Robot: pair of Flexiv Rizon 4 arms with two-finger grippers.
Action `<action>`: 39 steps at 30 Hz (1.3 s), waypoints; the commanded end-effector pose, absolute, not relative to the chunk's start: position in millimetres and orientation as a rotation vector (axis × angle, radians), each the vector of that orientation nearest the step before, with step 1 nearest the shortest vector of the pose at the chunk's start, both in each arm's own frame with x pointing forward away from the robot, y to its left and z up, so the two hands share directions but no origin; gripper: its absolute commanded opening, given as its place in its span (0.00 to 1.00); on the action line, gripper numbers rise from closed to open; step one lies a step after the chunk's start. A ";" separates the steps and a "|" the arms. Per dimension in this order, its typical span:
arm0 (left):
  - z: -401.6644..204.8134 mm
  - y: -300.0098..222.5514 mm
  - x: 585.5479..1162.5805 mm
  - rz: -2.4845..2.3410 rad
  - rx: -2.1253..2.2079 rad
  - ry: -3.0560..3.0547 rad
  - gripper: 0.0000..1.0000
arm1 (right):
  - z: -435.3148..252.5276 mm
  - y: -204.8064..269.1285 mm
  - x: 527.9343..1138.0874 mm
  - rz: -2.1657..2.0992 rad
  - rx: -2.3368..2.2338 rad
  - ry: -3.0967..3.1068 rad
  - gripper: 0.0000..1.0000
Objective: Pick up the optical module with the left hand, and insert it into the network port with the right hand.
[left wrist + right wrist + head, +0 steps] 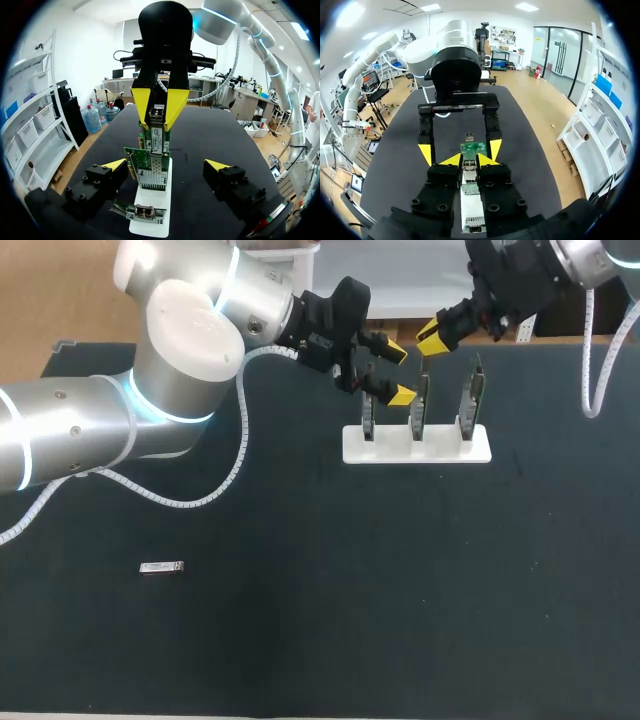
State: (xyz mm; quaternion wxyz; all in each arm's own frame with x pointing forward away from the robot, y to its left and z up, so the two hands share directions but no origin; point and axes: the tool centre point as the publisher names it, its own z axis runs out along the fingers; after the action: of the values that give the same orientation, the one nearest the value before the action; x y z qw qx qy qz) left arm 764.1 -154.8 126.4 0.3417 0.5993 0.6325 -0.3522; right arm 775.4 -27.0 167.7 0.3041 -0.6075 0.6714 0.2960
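Slim, boxy metal optical module (161, 567) on matte table (300, 640).

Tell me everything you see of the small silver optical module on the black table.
The small silver optical module is a slim, metallic-looking bar. It lies flat on the black table, towards the front left, with its long side running left to right. Nothing touches it; the left gripper and right gripper are far off by the white card stand. Finer detail is too small to tell.
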 end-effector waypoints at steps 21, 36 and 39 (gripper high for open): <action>126.7 -155.6 765.4 -0.916 1.562 1.649 1.00 | 169.4 -27.5 776.1 0.772 -1.608 1.766 0.00; 126.7 -155.6 765.4 -0.916 1.562 1.649 1.00 | 164.3 -27.4 778.8 0.788 -1.609 1.779 0.00; 126.7 -155.6 765.4 -0.916 1.562 1.649 1.00 | 166.4 -27.1 779.3 0.786 -1.611 1.774 0.00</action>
State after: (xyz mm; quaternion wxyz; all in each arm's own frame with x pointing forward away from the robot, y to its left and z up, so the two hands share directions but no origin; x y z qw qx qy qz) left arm 764.1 -154.8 126.4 0.3417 0.5993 0.6324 -0.3522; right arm 777.6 -27.5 168.2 0.3049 -0.6076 0.6710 0.2958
